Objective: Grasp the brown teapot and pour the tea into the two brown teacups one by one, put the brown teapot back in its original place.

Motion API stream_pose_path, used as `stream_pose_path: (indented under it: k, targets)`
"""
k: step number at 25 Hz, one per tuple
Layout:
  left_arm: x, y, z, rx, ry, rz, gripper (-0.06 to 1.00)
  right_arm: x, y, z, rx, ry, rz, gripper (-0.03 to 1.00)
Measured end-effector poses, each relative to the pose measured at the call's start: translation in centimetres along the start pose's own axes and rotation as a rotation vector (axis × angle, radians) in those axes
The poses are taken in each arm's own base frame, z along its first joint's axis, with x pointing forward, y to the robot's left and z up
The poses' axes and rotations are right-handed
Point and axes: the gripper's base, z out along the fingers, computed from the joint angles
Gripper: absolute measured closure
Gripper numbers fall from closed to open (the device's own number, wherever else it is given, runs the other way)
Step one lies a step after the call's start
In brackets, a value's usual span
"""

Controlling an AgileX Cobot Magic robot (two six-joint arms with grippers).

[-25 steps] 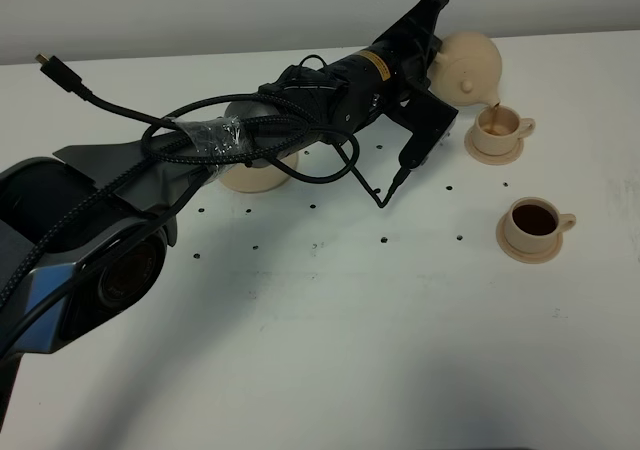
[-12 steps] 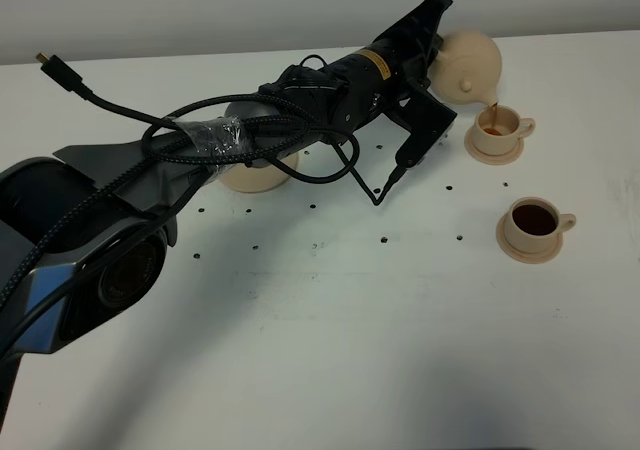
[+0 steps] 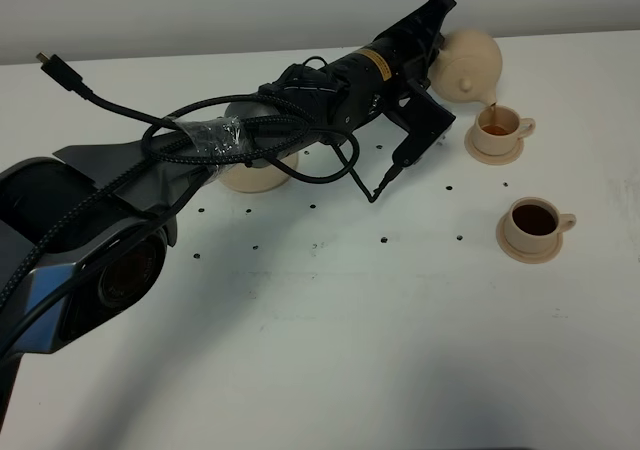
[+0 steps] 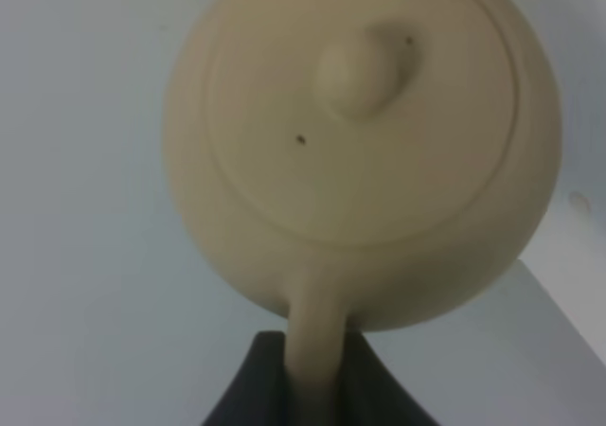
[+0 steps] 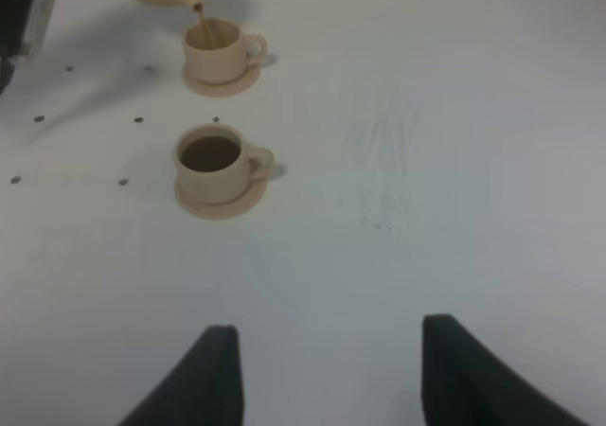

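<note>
From the high camera, the brown teapot [image 3: 472, 60] hangs tilted above the worktop [image 3: 330, 330] at about 1 o'clock, spout down. A thin brown stream [image 3: 493, 104] falls from it into the far teacup [image 3: 497, 125], which sits at 5 o'clock of the pot. The near teacup [image 3: 535, 222] (on its own small saucer, like the other) stands at 5 o'clock of the far one and holds dark tea. The left jaws grasp the pot from its 9 o'clock side. The wide saucer [image 3: 250, 178] lies at 10 o'clock of the middle, partly hidden by the arm.

The left wrist camera shows the teapot's lid [image 4: 360, 151] and knob [image 4: 360, 71]. The left jaws are clenched on the loop handle [image 4: 312, 336].

In the right wrist camera the right jaws stand released, fingers [image 5: 213, 374] wide apart, well apart from both cups.
</note>
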Motion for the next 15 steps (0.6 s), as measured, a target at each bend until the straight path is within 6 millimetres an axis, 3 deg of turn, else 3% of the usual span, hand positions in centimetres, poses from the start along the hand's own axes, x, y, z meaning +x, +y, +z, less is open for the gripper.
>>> stream_pose_path:
  k: [15]
  targets:
    - [0.02,0.15,0.0,-0.017,0.003,0.019,0.81,0.0,0.0,0.0,0.0,0.0,0.0,0.55]
